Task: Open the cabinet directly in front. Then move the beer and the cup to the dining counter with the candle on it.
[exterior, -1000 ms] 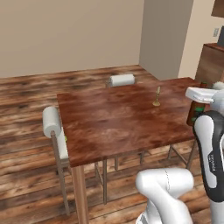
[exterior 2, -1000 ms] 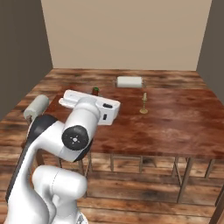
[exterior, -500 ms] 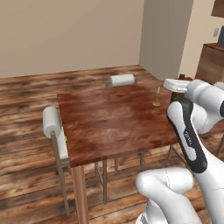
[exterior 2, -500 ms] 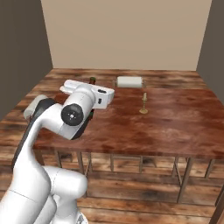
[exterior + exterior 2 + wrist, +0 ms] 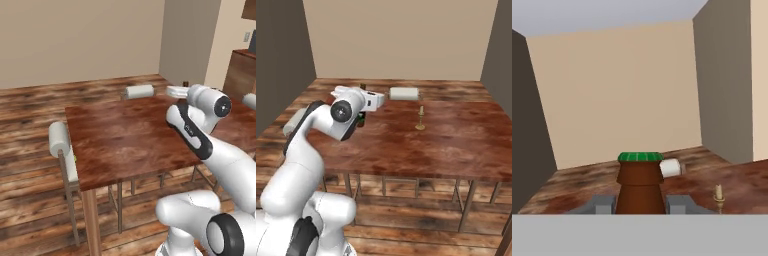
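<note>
Above the dining counter (image 5: 446,145), the gripper (image 5: 640,204) is partly closed around the beer (image 5: 640,184), one finger on each side of its brown neck, green cap upward. Compared with a second ago, the arm has swung up and forward from low beside the counter's edge, carrying the bottle over the wood top. The candle (image 5: 420,119) stands further along the counter, well apart from the beer, its place unchanged.
</note>
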